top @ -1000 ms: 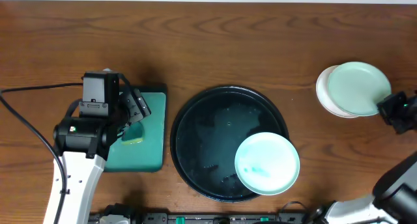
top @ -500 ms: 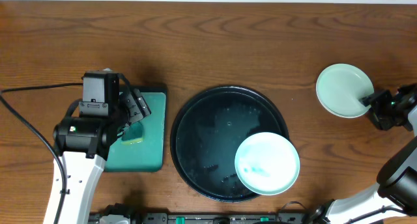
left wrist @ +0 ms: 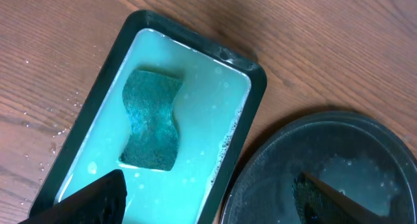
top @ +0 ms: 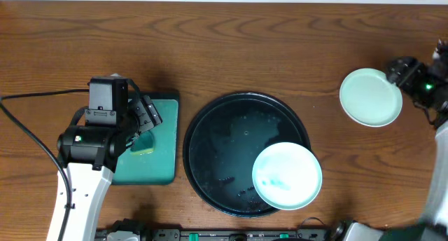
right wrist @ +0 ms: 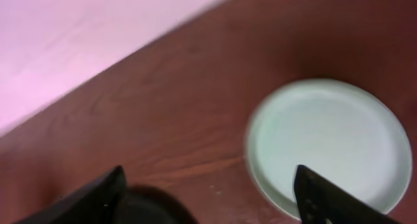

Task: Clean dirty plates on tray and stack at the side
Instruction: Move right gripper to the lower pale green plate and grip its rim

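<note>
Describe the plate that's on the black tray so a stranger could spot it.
Find the big round black tray in the middle of the table. The smeared plate lies partly on it, sticking out over the lower-right rim in the overhead view. Unlike the mint plate on bare wood at far right, it carries teal smears.

- Your overhead view is evenly bright, with soft shadows.
- The tray (top: 217, 146) shows faint glare on its wet gloss.
- Your right wrist view is blurred; the plate (right wrist: 332, 146) looks smeared.
</note>
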Available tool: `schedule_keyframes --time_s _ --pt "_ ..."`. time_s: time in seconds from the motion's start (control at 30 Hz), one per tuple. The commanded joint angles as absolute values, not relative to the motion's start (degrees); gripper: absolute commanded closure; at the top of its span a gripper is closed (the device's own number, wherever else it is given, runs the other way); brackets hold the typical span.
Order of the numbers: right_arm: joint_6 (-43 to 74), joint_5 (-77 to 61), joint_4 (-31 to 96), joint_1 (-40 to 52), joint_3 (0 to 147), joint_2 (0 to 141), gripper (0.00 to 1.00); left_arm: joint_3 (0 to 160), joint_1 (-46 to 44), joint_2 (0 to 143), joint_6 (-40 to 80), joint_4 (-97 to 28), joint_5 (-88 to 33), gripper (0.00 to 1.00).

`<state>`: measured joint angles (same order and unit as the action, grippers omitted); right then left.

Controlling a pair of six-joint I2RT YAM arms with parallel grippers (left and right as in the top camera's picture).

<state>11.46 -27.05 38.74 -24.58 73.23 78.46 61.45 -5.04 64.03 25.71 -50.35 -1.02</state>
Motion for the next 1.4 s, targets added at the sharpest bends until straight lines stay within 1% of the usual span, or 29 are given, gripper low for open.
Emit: schedule_keyframes --time_s 0.0,0.03,0.1,0.17,0.2,0.23,0.27,0.33,0.37,0.4,0.43,0.47,0.57,0.63,0.77,0.87,0.93,1.0,1.07,1.2,1.23,1.37 --pt "4.5 -17.3 41.6 -16.7 73.5 71.9 0.17 61.5 -5.2 64.3 25.6 -50.3 -0.9 0.18" --pt "4.0 -15.4 42.6 -14.4 73.5 70.5 0.16 61.5 -5.2 64.3 25.6 -50.3 -0.9 0.18" --pt "3.7 -13.1 44.6 -10.5 73.5 68.7 0.20 61.5 -5.2 64.3 25.6 -50.5 -0.9 0.18" --pt "3.7 -12.0 47.2 -6.2 73.5 67.7 0.22 61.5 -5.2 64.3 25.6 -50.6 -0.9 0.18" --pt "3.7 -12.1 48.1 -4.8 73.5 67.6 0.20 61.5 -5.2 64.3 25.6 -50.6 -0.9 0.18" --pt "3.7 -12.4 49.0 -3.4 73.5 67.6 0.14 61.5 -5.2 64.3 25.6 -50.6 -0.9 0.18" --pt "3.7 -13.6 49.9 -1.7 73.4 67.6 0.02 61.5 -5.2 64.3 25.6 -50.6 -0.9 0.18" --pt "3.8 -18.1 50.6 0.7 73.4 67.6 0.01 61.5 -5.2 64.3 25.6 -50.7 -0.9 0.18" --pt "3.7 -20.9 50.7 1.4 73.4 67.6 0.12 61.5 -5.2 64.3 25.6 -50.8 -0.9 0.18" --pt "3.7 -22.9 50.6 1.8 73.4 67.6 0.20 61.5 -5.2 64.3 25.6 -50.8 -0.9 0.18" --pt "3.7 -25.6 50.3 2.1 73.4 67.7 0.18 61.5 -5.2 64.3 25.6 -50.9 -0.9 0.18" --pt "3.6 -27.8 50.2 2.3 73.4 67.8 0.01 61.5 -5.2 64.3 25.6 -50.9 -0.9 0.18" --pt "2.8 -32.8 53.5 2.7 73.4 69.0 0.01 61.5 -5.2 64.3 25.6 -50.9 -0.9 0.18" --pt "1.0 -33.5 57.2 2.7 73.3 70.3 0.01 61.5 -5.2 64.3 25.6 -51.0 -0.9 0.18" --pt "1.0 -32.7 64.2 3.0 71.9 72.7 0.01 61.5 -5.2 64.3 25.6 -50.9 -0.9 0.18" --pt "5.2 -29.1 70.5 4.0 70.3 74.7 0.17 61.5 -5.2 64.3 25.6 -50.9 -0.9 0.18" --pt "10.7 -23.6 73.7 5.1 68.7 75.2 0.24 61.5 -5.2 64.3 25.6 -50.9 -0.9 0.18" --pt "18.7 -15.9 76.2 6.2 66.2 74.8 0.25 61.5 -5.2 64.3 25.6 -51.0 -0.9 0.18" --pt "24.4 -11.5 77.5 6.9 63.6 74.3 0.25 61.5 -5.2 64.3 25.6 -50.9 -0.9 0.18" --pt "31.4 -11.0 77.5 7.0 56.8 72.9 0.25 61.5 -5.2 64.3 25.6 -51.0 -0.9 0.18" --pt "33.9 -10.9 77.0 7.0 52.8 72.7 0.26 61.5 -5.2 64.3 25.6 -51.0 -0.9 0.18" --pt "36.3 -11.0 73.3 7.0 45.0 72.7 0.27 61.5 -5.2 64.3 25.6 -50.9 -0.9 0.18"
